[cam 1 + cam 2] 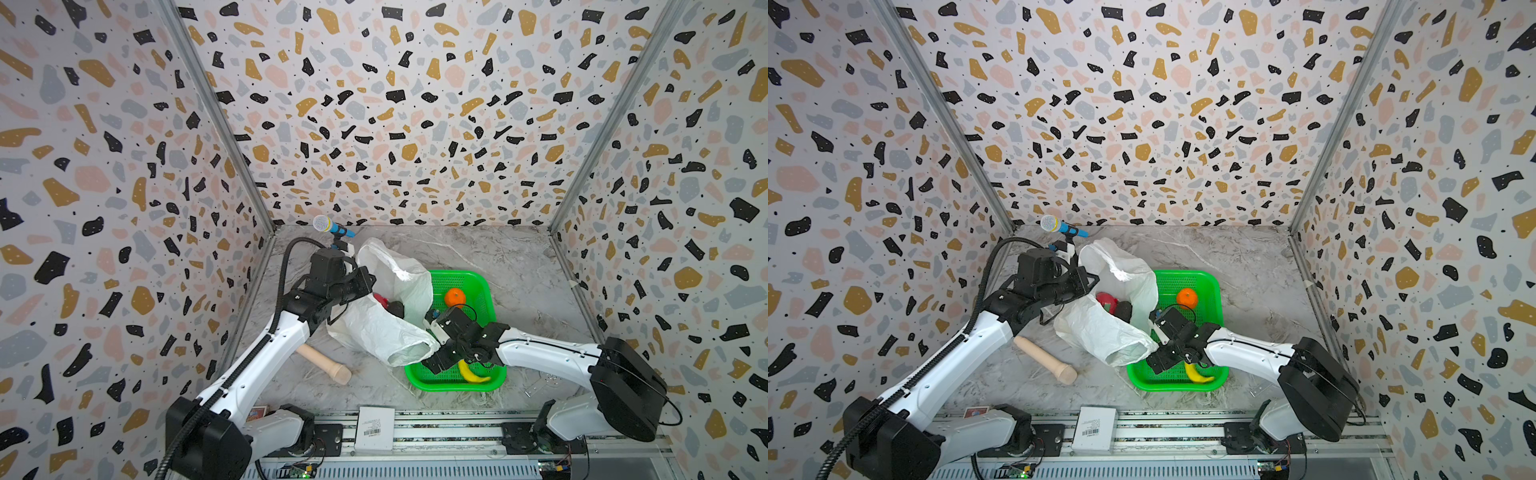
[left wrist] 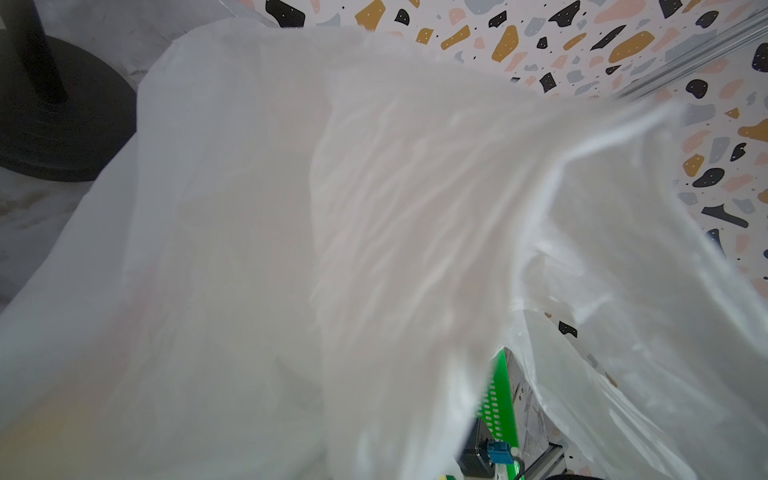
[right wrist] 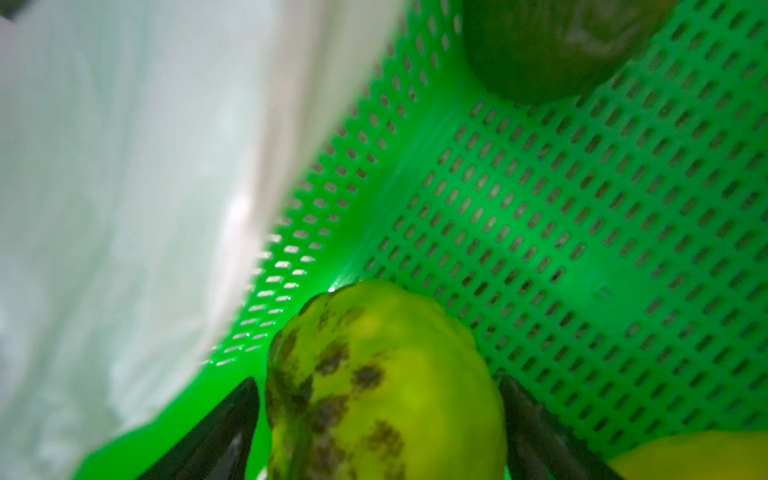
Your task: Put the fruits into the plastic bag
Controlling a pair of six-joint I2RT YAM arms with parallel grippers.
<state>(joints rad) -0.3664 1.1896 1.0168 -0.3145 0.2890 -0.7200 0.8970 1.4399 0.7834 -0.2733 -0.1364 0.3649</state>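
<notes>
The white plastic bag (image 1: 374, 332) (image 1: 1100, 332) stands open beside the green basket (image 1: 457, 386), its rim pinched in my shut left gripper (image 1: 368, 283) (image 1: 1090, 283). The bag (image 2: 374, 208) covers the left wrist view and hides those fingers. Inside the bag lie a red dragon fruit (image 1: 380, 300) and a dark avocado (image 1: 397, 308). In the basket are an orange (image 1: 454, 297) and a banana (image 1: 471, 372). My right gripper (image 1: 430, 366) (image 3: 376, 386) is down in the basket, open, its fingers either side of a bumpy green fruit (image 3: 386, 365). A dark round green fruit (image 3: 552, 45) lies beyond.
A beige wooden cylinder (image 1: 326, 363) lies on the marble table left of the bag. A blue microphone on a stand (image 1: 330, 225) rises behind the left arm. A white box (image 1: 374, 428) sits on the front rail. Patterned walls enclose three sides.
</notes>
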